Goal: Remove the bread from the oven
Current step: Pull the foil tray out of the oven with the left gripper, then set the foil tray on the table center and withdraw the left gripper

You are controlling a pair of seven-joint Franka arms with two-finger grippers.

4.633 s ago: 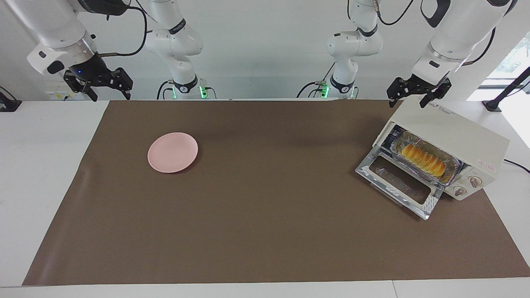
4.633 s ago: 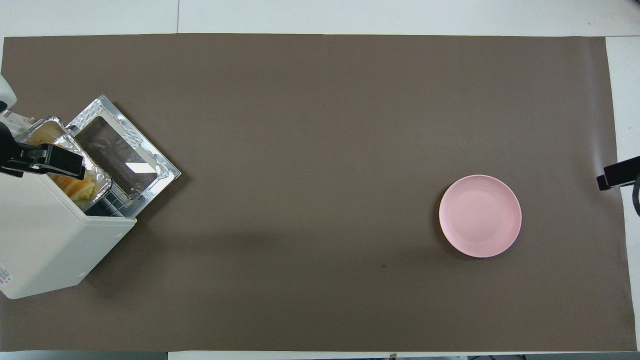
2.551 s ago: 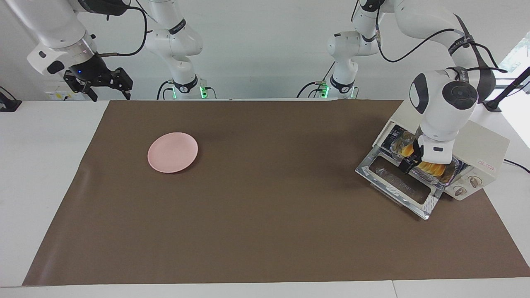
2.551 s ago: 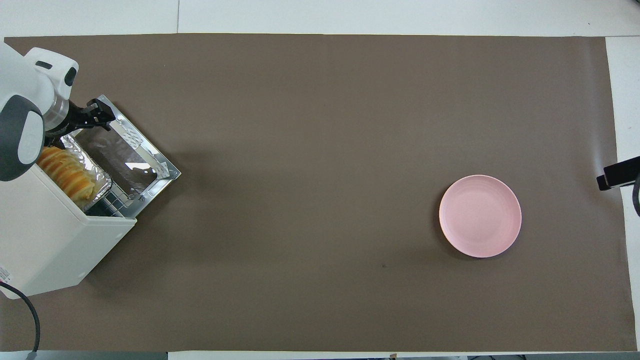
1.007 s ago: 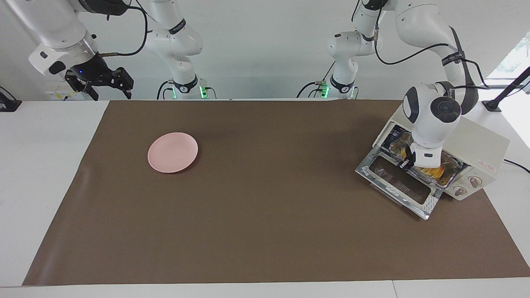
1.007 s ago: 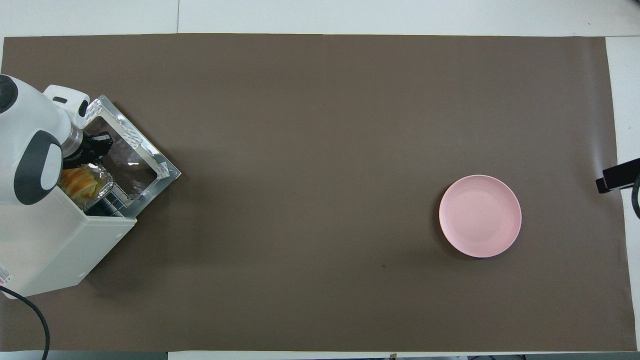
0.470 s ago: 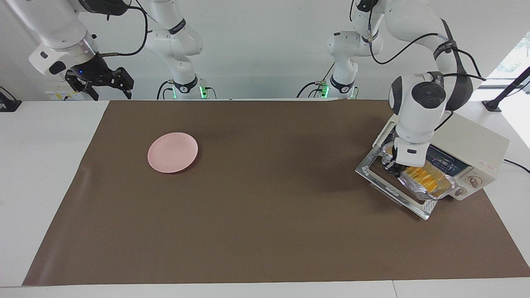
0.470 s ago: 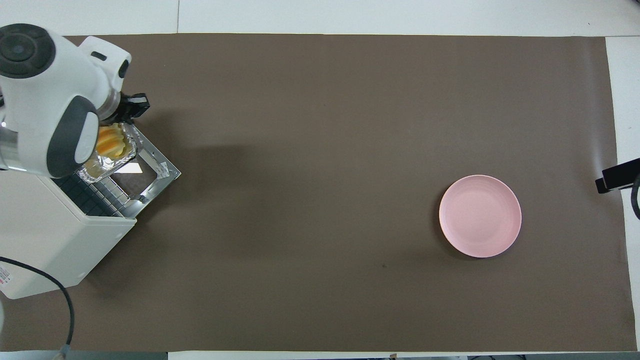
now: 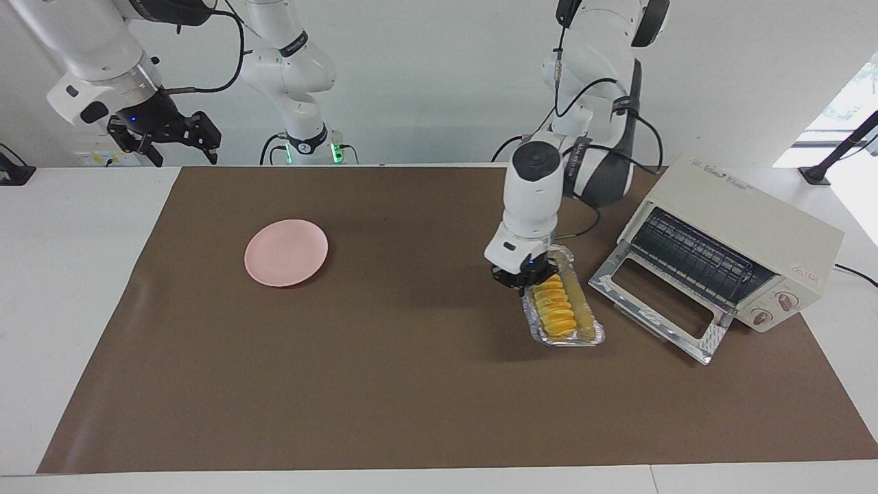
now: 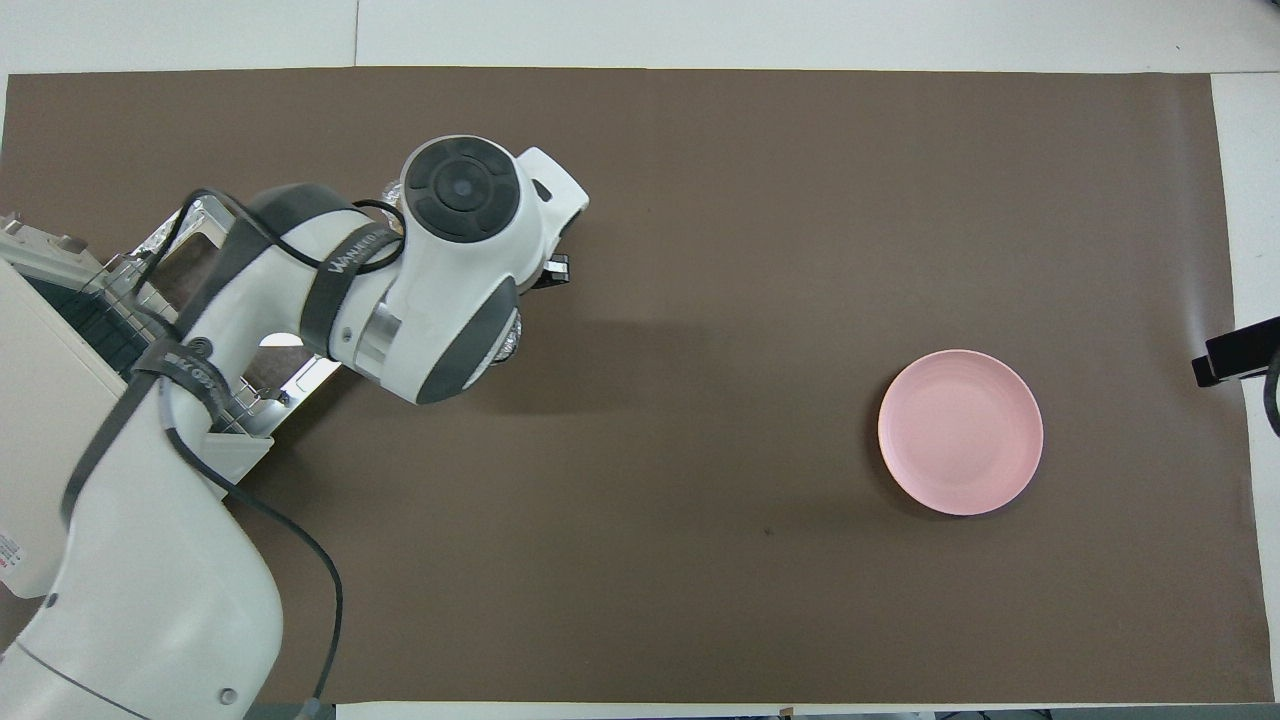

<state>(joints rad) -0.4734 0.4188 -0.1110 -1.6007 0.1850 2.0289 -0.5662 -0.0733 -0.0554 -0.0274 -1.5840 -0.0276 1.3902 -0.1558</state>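
The bread [image 9: 557,310], a ridged golden loaf, lies in the silver foil tray [image 9: 594,336] on or just over the brown mat, beside the oven's open glass door [image 9: 710,339]. My left gripper [image 9: 525,280] is shut on the tray's rim at the side toward the plate. The cream oven [image 9: 754,219] stands at the left arm's end, its wire rack [image 9: 693,257] bare. In the overhead view my left arm hides the bread; only a bit of foil [image 10: 508,345] and the gripper [image 10: 548,272] show. My right gripper [image 9: 164,134] waits open above the right arm's end.
A round pink plate [image 9: 286,252] lies on the mat toward the right arm's end; it also shows in the overhead view [image 10: 960,432]. The oven's power cable [image 9: 857,273] trails off the table's end. The brown mat [image 9: 411,398] covers most of the white table.
My left gripper closed on the foil tray in the oven, drew it out over the door, and carried it with the bread toward the table's middle. The right arm has stayed put.
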